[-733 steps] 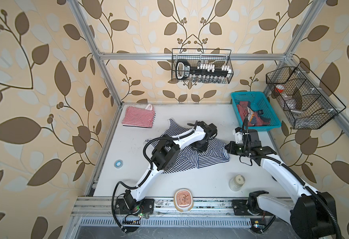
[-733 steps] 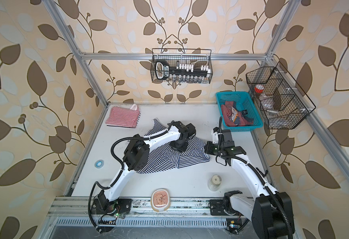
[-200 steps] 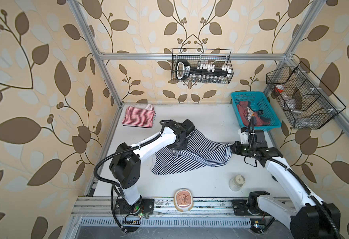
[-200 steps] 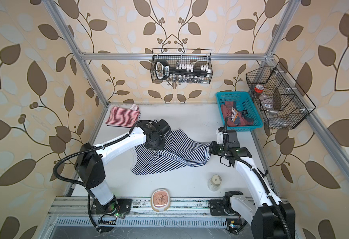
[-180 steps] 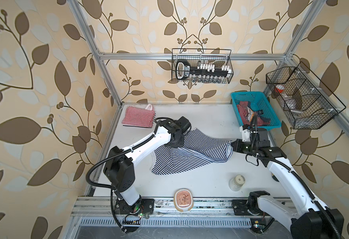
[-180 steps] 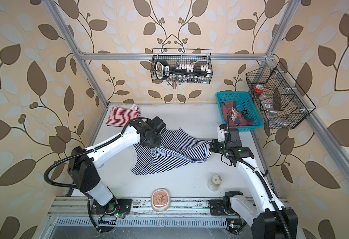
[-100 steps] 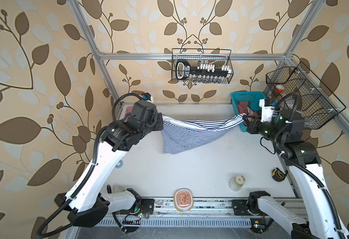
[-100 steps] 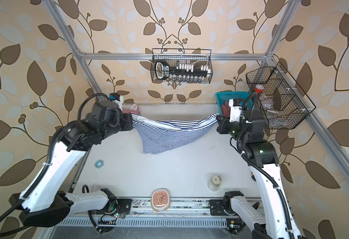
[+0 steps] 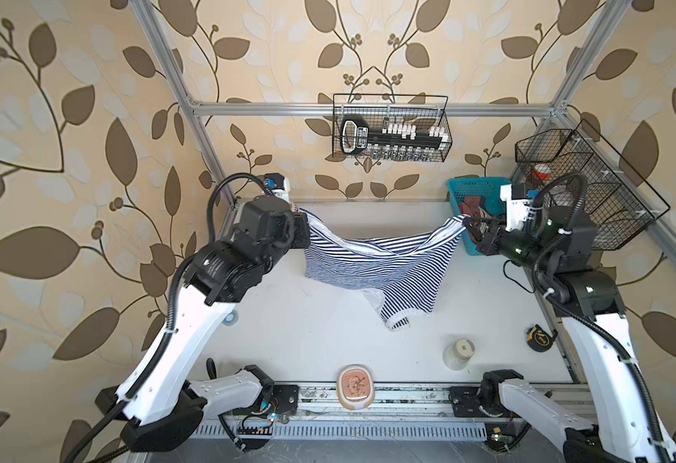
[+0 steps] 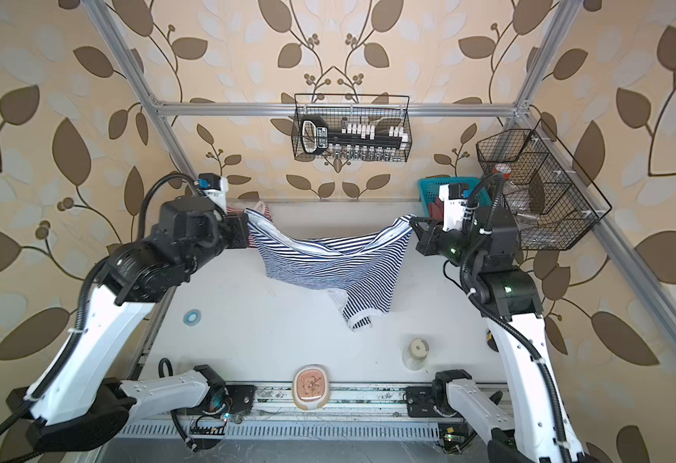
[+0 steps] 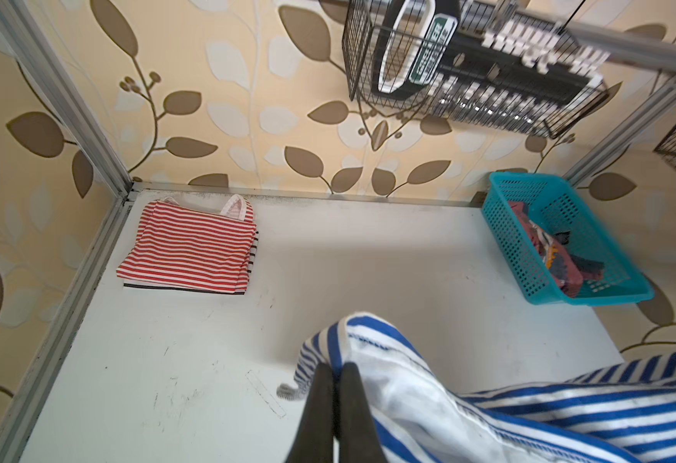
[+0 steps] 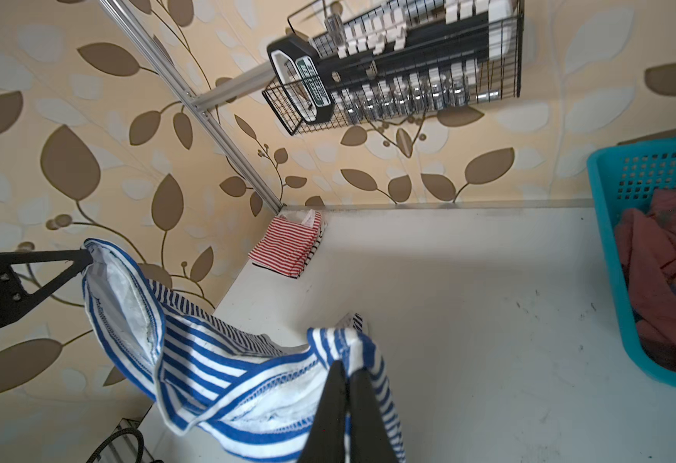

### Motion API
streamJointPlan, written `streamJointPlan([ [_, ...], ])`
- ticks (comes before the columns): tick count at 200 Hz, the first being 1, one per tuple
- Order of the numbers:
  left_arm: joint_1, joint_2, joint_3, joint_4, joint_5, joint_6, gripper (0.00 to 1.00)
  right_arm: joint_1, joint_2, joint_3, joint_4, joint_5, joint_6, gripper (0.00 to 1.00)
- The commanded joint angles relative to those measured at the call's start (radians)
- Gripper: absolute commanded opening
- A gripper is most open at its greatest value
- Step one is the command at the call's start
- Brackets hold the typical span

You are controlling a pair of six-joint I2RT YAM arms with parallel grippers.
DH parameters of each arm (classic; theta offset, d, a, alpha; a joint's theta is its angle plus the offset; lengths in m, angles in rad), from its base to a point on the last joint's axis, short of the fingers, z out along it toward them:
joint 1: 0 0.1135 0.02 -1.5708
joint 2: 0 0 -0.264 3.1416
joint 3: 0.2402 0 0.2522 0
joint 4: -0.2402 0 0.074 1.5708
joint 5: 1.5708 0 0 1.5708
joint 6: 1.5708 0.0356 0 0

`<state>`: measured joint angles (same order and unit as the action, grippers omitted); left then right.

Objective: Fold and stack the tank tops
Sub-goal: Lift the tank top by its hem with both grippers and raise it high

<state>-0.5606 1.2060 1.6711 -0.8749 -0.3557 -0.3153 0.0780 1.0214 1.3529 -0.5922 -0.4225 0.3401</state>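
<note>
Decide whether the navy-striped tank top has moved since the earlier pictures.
Yes. The navy-striped tank top was lifted from the table and shifted back, level with the teal basket.

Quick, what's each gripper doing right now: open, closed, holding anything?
The left gripper is shut on the navy top.
The right gripper is shut on the same top.

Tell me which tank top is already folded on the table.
The red-and-white striped top, folded flat in the far left corner. The navy-striped top hangs between the left gripper and right gripper; the dusty red top lies crumpled in the teal basket.
</note>
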Motion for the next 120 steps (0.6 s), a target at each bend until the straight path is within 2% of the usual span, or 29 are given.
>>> streamJointPlan([
  [1, 0.073, 0.127, 0.057, 0.132, -0.015, 0.047, 0.0, -0.004, 0.112, 0.022, 0.128, -0.03, 0.008, 0.0],
  [29, 0.202, 0.336, 0.335, 0.165, 0.101, 0.056, 0.0, -0.013, 0.271, 0.163, 0.253, -0.068, 0.047, 0.0],
  [51, 0.233, 0.469, 0.619, 0.158, 0.128, 0.097, 0.0, -0.031, 0.377, 0.275, 0.384, -0.139, 0.117, 0.0],
  [71, 0.242, 0.536, 0.776, 0.169, 0.147, 0.13, 0.0, -0.051, 0.415, 0.311, 0.534, -0.181, 0.199, 0.0],
  [98, 0.246, 0.504, 0.723, 0.279, 0.17, 0.16, 0.0, -0.07, 0.426, 0.308, 0.682, -0.214, 0.252, 0.0],
  [120, 0.246, 0.393, 0.477, 0.437, 0.203, 0.164, 0.0, -0.072, 0.392, 0.234, 0.756, -0.25, 0.234, 0.0],
])
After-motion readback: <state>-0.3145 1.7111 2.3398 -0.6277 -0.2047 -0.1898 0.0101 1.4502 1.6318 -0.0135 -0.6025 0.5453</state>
